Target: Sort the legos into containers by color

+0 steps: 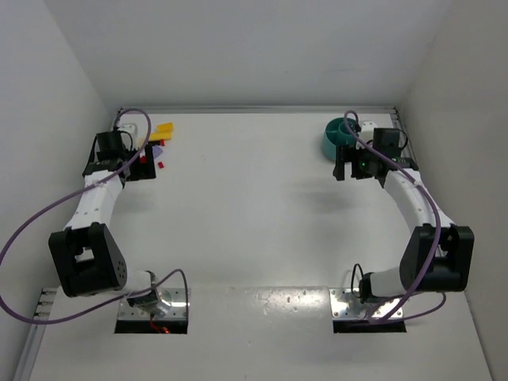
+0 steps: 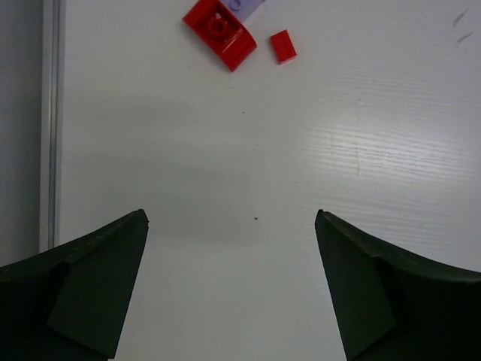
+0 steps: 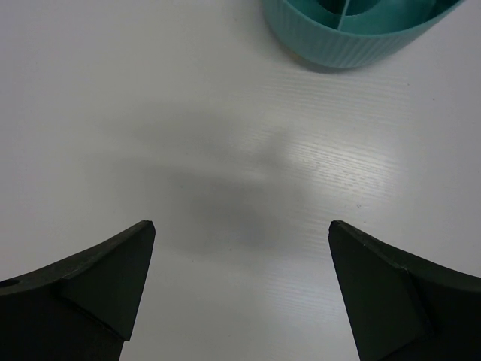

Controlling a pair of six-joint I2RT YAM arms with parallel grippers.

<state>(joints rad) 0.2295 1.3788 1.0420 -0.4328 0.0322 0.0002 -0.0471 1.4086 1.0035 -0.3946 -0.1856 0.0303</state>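
Note:
The legos lie at the table's far left. Two yellow bricks [image 1: 163, 130] are farthest back, with a pale purple one [image 1: 157, 149] and a small red one [image 1: 161, 164] nearer. The left wrist view shows a curved red brick [image 2: 220, 31], a small red brick [image 2: 283, 46] and a corner of the pale purple brick [image 2: 248, 4]. My left gripper [image 2: 231, 218] [image 1: 143, 167] hangs open just short of them, nothing between its fingers. The teal container [image 1: 336, 137] [image 3: 353, 34] stands at the far right. My right gripper [image 3: 240, 226] [image 1: 346, 164] is open and empty just in front of it.
White walls close in the table on the left, back and right. A metal rail [image 2: 49, 128] runs along the left edge beside my left gripper. Purple cables [image 1: 32, 230] loop off both arms. The arm bases [image 1: 151, 305] sit at the near edge.

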